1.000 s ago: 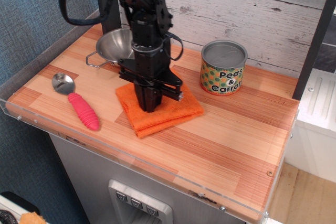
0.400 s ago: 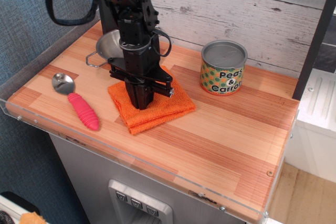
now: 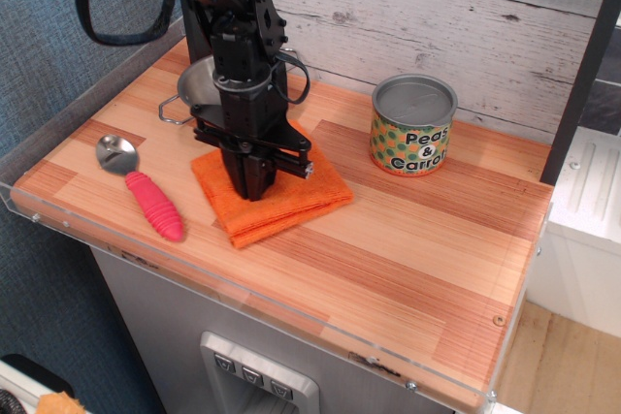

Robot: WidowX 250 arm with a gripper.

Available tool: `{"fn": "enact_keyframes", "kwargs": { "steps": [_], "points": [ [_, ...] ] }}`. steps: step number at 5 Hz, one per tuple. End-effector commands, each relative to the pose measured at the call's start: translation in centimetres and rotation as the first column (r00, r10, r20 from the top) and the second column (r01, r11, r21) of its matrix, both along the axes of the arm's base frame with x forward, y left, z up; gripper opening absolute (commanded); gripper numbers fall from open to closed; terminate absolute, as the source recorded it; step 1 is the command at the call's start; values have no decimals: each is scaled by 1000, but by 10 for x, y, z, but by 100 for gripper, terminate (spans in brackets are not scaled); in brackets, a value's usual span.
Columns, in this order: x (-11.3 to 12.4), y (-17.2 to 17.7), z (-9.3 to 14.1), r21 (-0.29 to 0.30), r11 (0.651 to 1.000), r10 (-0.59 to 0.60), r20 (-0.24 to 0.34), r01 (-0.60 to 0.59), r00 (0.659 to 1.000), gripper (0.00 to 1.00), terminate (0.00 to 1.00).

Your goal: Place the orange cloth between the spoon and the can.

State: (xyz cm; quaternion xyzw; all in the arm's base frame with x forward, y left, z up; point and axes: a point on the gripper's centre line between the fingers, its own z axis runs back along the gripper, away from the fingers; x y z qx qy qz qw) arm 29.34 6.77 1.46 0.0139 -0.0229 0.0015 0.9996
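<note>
orange cloth (image 3: 277,203) sits folded left of centre, between the spoon (image 3: 142,187) at far left and the can (image 3: 413,124) at upper right; the gripper (image 3: 250,184) presses down on it, fingers resting on the fabric.

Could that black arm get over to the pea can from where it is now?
Probably yes. The gripper is down on the orange cloth, and only bare wood lies between it and the can, whose top is uncovered.
</note>
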Motion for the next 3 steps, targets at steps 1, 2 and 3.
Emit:
{"fn": "enact_keyframes", "kwargs": {
  "steps": [1, 2, 3],
  "points": [
    [24, 2, 71, 13, 1000, -7, 190, 5, 982, 100, 0],
    [22, 2, 85, 11, 1000, 7, 188, -9, 982, 100, 0],
    [15, 5, 98, 3, 999, 32, 185, -34, 982, 100, 0]
  ]
}}
